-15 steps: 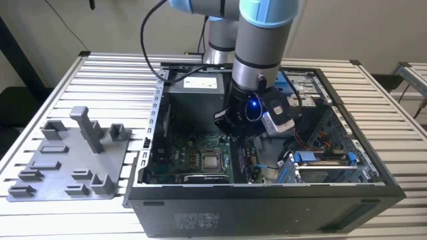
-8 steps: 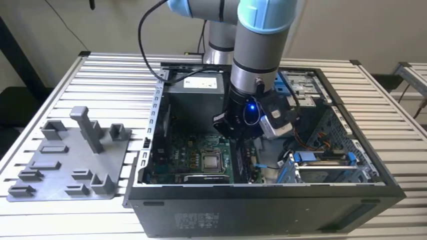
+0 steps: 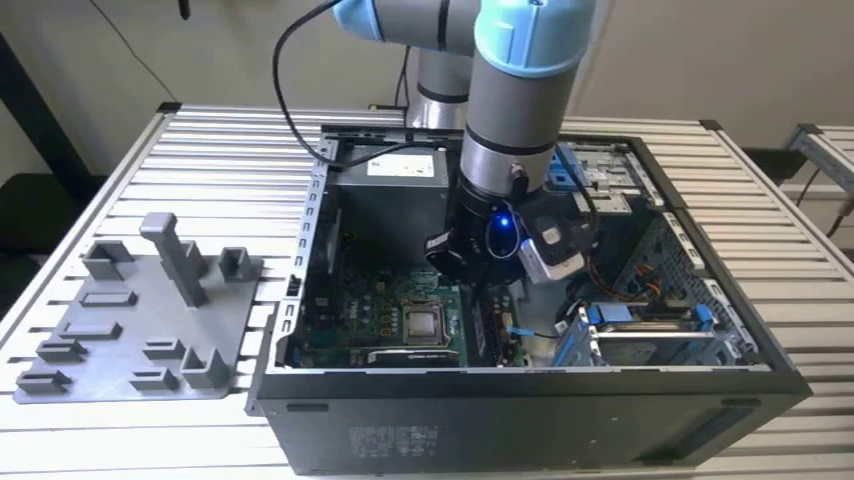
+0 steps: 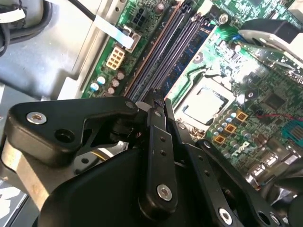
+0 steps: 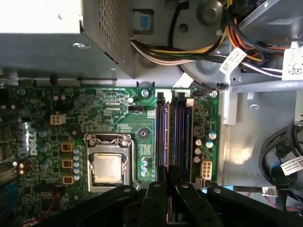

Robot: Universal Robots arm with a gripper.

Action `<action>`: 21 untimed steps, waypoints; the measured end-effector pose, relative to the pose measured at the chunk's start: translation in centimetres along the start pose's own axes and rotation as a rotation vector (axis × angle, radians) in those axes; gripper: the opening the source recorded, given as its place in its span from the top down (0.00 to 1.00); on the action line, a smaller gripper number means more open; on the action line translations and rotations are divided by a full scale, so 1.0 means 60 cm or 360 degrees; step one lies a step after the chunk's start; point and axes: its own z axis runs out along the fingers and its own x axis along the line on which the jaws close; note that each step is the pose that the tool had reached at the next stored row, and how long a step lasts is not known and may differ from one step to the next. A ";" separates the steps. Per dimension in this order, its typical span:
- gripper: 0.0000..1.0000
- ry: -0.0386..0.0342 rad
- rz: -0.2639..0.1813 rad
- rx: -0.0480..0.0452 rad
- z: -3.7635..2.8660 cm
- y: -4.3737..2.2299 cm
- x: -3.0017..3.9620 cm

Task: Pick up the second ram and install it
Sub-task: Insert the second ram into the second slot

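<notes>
Dark second ram (image 4: 187,54) in a motherboard slot (image 4: 154,54), one end beneath clenched jaws.

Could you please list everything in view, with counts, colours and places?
PC case: one, black, open, on the slatted table.
Table: one, pale metal slats, under everything.
Holder tray: one, gray, with blocks and posts, on the exterior view's left of the case.
Motherboard: one, green, on the case floor.
Processor: one, silver, in its socket on the motherboard.
RAM slots: a row, dark, beside the processor; at least one holds a stick, which one I cannot tell.
Power supply: one, gray box, at the case's back.
Cables: a bundle, yellow, black and white, from the power supply.
Arm: one, gray with blue caps, reaching into the case.
Gripper: one, black, over the RAM slots.
</notes>
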 end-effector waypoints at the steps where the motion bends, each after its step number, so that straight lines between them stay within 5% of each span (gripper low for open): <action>1: 0.86 0.0000 0.0000 0.0000 0.001 -0.001 0.000; 21: 0.86 0.0001 0.0000 0.0000 0.014 -0.003 -0.004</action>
